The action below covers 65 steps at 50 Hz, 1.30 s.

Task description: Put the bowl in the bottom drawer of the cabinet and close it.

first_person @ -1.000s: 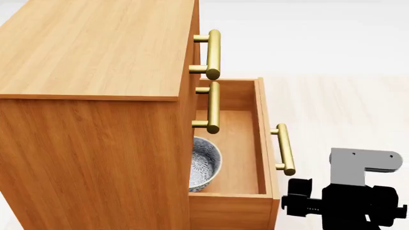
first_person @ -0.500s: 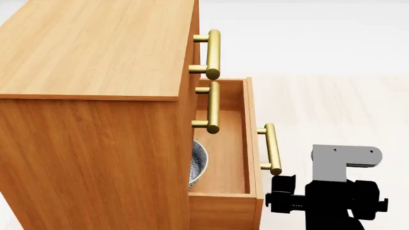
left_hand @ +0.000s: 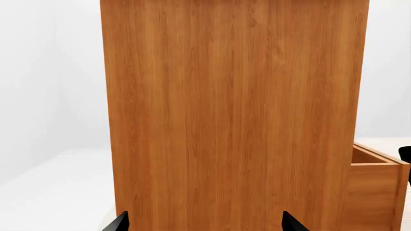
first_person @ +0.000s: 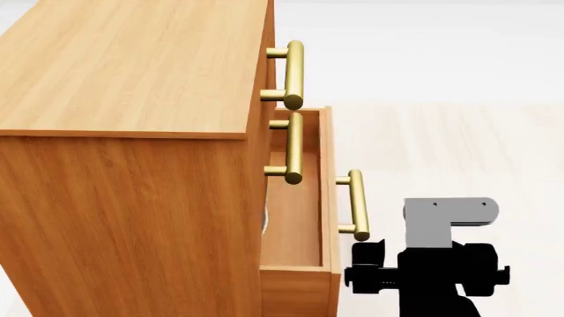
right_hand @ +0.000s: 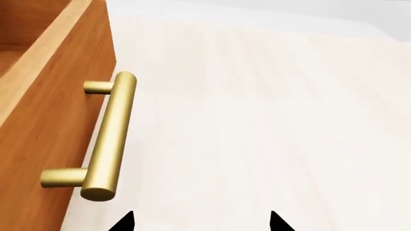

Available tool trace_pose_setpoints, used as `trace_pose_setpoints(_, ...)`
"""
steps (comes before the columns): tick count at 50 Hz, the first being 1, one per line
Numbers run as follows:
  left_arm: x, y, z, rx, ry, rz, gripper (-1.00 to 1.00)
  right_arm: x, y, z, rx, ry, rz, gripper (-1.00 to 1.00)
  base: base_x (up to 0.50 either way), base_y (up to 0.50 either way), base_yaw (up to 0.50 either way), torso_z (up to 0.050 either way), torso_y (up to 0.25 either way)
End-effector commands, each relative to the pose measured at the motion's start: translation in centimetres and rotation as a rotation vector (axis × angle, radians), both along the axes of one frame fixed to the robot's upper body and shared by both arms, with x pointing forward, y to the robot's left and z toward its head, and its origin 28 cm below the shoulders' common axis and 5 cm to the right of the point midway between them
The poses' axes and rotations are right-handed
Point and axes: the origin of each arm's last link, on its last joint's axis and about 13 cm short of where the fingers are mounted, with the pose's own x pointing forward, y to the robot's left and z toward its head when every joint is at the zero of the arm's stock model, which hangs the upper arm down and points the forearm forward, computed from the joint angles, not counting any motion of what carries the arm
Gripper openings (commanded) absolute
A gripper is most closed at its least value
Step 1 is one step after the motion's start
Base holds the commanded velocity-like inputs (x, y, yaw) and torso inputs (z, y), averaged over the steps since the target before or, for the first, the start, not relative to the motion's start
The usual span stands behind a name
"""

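Only the black fingertips [right_hand: 128,222] of the right gripper [right_hand: 200,221] show in its wrist view, standing well apart with nothing between them; the left gripper [left_hand: 202,224] likewise shows two tips spread wide and empty, facing the plain side panel of the cabinet [left_hand: 231,115]

The cabinet [first_person: 132,132] fills the left of the head view, its two upper drawers shut flush. The bottom drawer [first_person: 304,211] stands partly out from the cabinet's front face, a narrow strip of its floor open to view. Its brass bar handle [first_person: 357,205] juts from the drawer front, and the right gripper [first_person: 379,274] sits just beside the handle's near end, at the drawer's near front corner; whether it touches the handle or the drawer front I cannot tell. In the right wrist view the handle [right_hand: 109,137] lies off to one side of the spread tips, not between them.

The bowl [first_person: 264,221] is inside the drawer, against the cabinet's front edge; only a thin sliver of its rim shows.

By my reading the placing is done and the closing is in hand. The next move calls for a straight push on the drawer front toward the cabinet, square to the front so the drawer does not skew, until it sits flush under the drawer above
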Motion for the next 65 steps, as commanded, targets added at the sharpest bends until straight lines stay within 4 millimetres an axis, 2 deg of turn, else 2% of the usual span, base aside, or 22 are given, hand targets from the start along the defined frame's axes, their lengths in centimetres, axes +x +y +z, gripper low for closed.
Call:
trace_pose_setpoints(1, 0.1, 0.0, 0.0, 0.0, 0.0, 0.0, 1.0, -0.1, 1.2, -0.2, 0.025, 0.007, 0.049, 1.0, 0.0, 0.0, 0.0, 0.0, 0.0)
trace_pose_setpoints(65, 0.1, 0.0, -0.1, -0.006, -0.001, -0.001, 1.0, 0.4, 5.2, -0.9, 0.081, 0.025, 0.138, 1.0, 0.0, 0.0, 0.0, 0.0, 0.0)
